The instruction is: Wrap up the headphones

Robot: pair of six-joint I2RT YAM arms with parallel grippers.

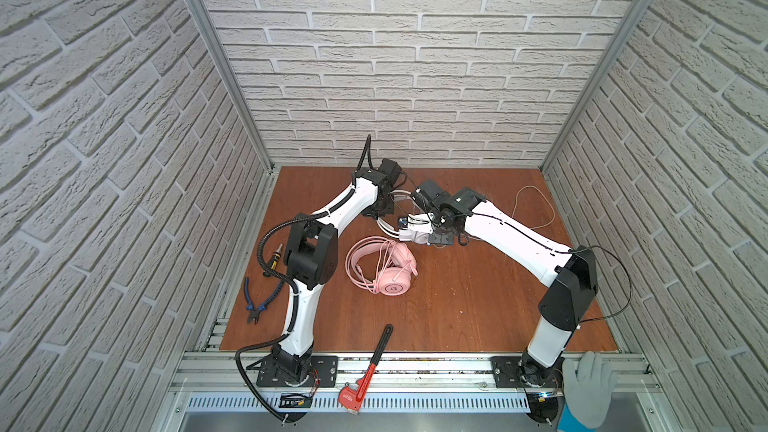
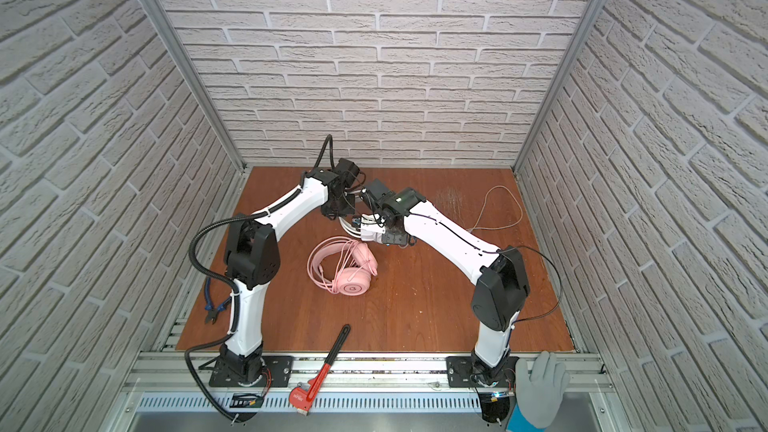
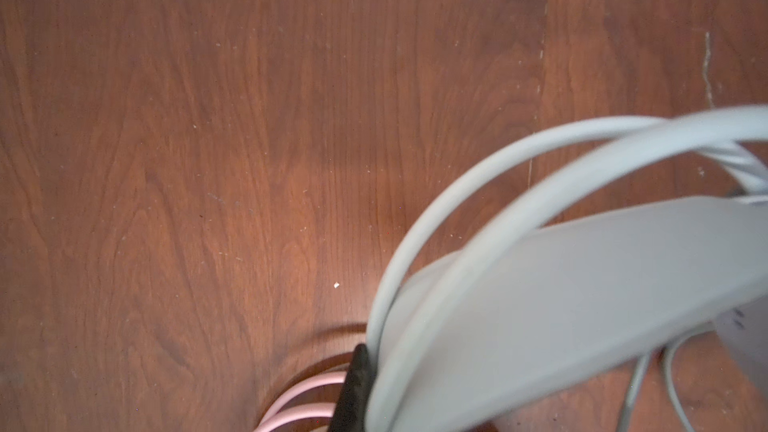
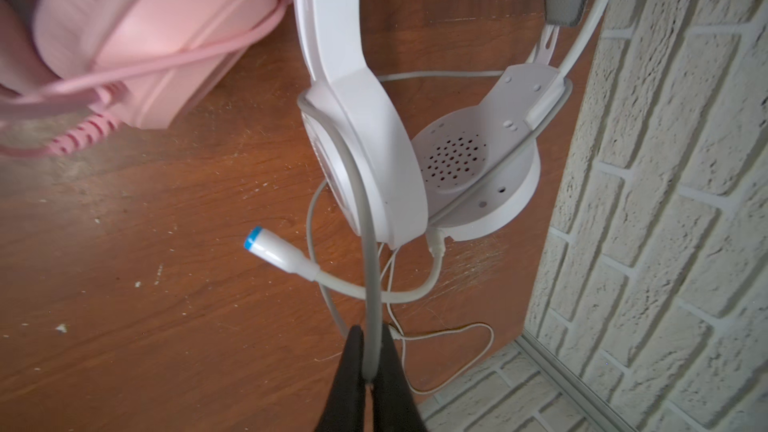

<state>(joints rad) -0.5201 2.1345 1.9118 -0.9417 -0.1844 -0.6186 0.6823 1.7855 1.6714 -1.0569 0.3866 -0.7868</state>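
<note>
While the left pincer (image 3: 370,376) gripped the white headset (image 4: 365,126) above the tabletop (image 1: 457,305), behind the pink headset (image 1: 390,272), the right pincer (image 4: 371,351) pinched its cable (image 4: 365,222); a hard tug risked slipping it or snagging the boom mic (image 4: 270,249).

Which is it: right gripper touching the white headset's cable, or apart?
Touching. In the right wrist view the right gripper pinches the cable of the white headset between its black fingers, no gap visible.

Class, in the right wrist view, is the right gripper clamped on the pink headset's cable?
No, the right gripper pinches the cable of the white headset; the pink headset lies apart.
</note>
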